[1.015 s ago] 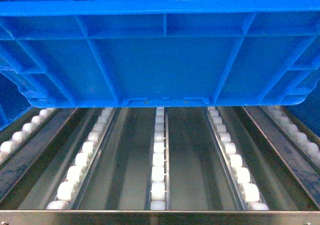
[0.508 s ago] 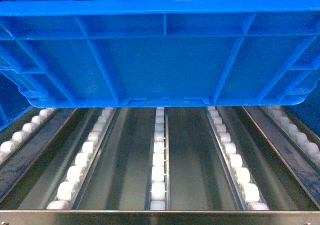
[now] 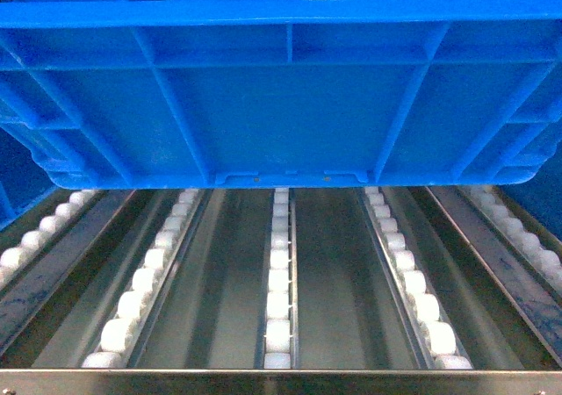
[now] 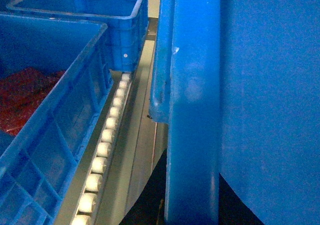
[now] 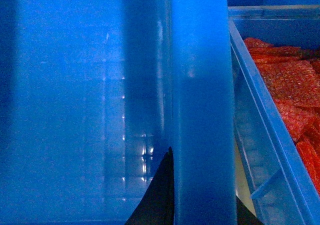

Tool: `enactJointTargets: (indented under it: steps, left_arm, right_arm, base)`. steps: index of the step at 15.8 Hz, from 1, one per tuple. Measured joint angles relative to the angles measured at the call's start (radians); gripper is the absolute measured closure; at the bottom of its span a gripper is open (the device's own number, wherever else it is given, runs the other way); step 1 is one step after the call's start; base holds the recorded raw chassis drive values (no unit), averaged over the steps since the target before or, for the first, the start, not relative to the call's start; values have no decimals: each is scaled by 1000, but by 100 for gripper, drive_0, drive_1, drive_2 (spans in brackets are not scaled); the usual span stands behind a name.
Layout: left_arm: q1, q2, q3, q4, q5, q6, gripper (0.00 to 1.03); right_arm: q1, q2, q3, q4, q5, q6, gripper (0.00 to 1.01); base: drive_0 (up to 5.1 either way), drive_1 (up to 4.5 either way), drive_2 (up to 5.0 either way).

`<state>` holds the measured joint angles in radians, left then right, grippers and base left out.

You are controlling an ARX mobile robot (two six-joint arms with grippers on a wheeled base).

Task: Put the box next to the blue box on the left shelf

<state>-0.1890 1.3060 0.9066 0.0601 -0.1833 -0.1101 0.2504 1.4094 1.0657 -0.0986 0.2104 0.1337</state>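
The box (image 3: 281, 105), a large bright blue ribbed crate, fills the upper head view, with its side wall facing me. It hangs just above the left shelf (image 3: 281, 382), whose lanes of white rollers (image 3: 277, 281) run away from the shiny front bar. My left gripper (image 4: 192, 165) is shut on the box's left rim (image 4: 192, 85), a black finger (image 4: 155, 195) on either side. My right gripper (image 5: 202, 175) is shut on the right rim (image 5: 202, 85) in the same way. A blue box (image 4: 50, 110) holding red packets sits on the rollers just left of the carried box.
A second blue crate (image 4: 100, 25) stands behind the left neighbour. Close on the right sits another blue crate (image 5: 260, 110) with red packets (image 5: 295, 85). A roller lane (image 4: 102, 150) and a narrow strip of steel separate the carried box from the left neighbour.
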Motion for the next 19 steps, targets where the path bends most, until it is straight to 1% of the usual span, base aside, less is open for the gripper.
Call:
enactJointTargets:
  steps: [6,7,8,9,10,11,12,13,14,17,18,19]
  left_arm:
    - [0,0,0,0,0,0,95]
    - [0,0,-21,63,12,27,95]
    - [4,2,-46,163,17,60,96]
    - [8,-5,-40,166,16,68,96]
    - [17,-6,-39,146,23,76,96]
    - [25,0,-39,102,26,86,96]
    - [40,10,-38,68,29,96,96]
    - [58,22,-37,38,30,111,96]
    - [67,29,-36,12,29,118,96]
    - [64,51,-35,-55,35,115,96]
    - [58,60,-35,-68,34,113,96]
    - [50,68,-35,-80,31,109,96]
  right_arm:
    - [0,0,0,0,0,0,93]
    - [0,0,-2,11,14,2,93]
    - [30,-3,-73,215,121,-55,93]
    - [39,-5,-73,230,148,-64,92]
    - [44,-4,-66,177,142,-47,92]
    - [44,7,-55,93,109,-5,92]
    - [44,26,-52,52,71,27,92]
    - [44,55,-49,26,27,62,93]
    - [44,80,-48,15,5,80,93]
    - [43,117,-41,-40,-3,98,93]
    - [40,124,-41,-48,-4,98,93]
    - [33,132,-40,-58,-18,99,93]
  base:
    - [0,0,0]
    - [0,0,0]
    - [0,0,0]
    - [0,0,0]
    - [0,0,0]
    - [0,0,0]
    - [0,0,0]
    - [0,0,0]
    - [0,0,0]
    - [0,0,0]
    - [0,0,0]
    - [0,0,0]
